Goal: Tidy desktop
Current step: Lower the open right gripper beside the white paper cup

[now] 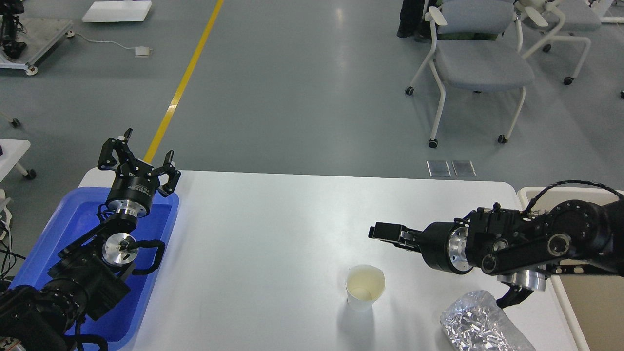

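The white desktop (273, 229) holds an upright white paper cup (364, 288) at front centre-right. A crumpled silver foil bag (480, 327) lies at the front right edge. My left gripper (141, 157) is open and empty, fingers spread, raised over the far edge of the blue tray (73, 229). My right gripper (381, 231) points left, slanting down, above the desktop, a little behind and to the right of the cup. It is seen side-on, so its fingers cannot be told apart. It touches nothing.
The blue tray sits on the desktop's left end under my left arm. A white-rimmed beige bin (587, 304) stands off the right end, partly hidden by my right arm. Grey wheeled chairs (480, 63) stand on the floor beyond the table.
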Controlling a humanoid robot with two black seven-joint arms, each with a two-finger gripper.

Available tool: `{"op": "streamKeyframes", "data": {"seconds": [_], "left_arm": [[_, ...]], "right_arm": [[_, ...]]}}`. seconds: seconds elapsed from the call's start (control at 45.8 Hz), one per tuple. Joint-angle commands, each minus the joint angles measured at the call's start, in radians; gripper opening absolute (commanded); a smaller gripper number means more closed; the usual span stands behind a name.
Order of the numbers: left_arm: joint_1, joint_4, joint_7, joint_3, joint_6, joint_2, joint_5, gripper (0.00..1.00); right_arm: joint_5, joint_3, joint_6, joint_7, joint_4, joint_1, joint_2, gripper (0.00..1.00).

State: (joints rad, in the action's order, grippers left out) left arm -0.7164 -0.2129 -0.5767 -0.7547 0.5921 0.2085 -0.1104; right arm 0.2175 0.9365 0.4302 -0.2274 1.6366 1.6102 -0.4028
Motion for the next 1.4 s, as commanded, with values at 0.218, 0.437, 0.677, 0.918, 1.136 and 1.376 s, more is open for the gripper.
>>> {"op": "streamKeyframes", "data": {"seconds": [0.218,0.437,0.677,0.918,1.136,1.376], "left_arm": [[0.0,0.0,0.0,0.0,0.0,0.0,0.0,1.0],[0.0,0.0,0.0,0.0,0.0,0.0,0.0,1.0],[0.0,0.001,0.0,0.0,0.0,0.0,0.0,1.0],[0.0,0.0,0.0,0.0,0.0,0.0,0.0,1.0],[0.0,0.0,0.0,0.0,0.0,0.0,0.0,1.0],[0.0,0.0,0.0,0.0,0.0,0.0,0.0,1.0]], "right_arm": [[0.013,0.131,0.153,0.0,-0.009,-0.09,0.185,1.0],[0.008,0.131,0.163,0.0,-0.046,-0.107,0.19,1.0],[0.008,0.131,0.163,-0.001,-0.072,-0.139,0.205,1.0],[0.014,0.123,0.163,-0.009,-0.118,-0.185,0.206,0.99],[0.014,0.105,0.165,-0.035,-0.142,-0.193,0.205,0.94],[0.017,0.096,0.165,-0.062,-0.146,-0.208,0.205,0.95]]}}
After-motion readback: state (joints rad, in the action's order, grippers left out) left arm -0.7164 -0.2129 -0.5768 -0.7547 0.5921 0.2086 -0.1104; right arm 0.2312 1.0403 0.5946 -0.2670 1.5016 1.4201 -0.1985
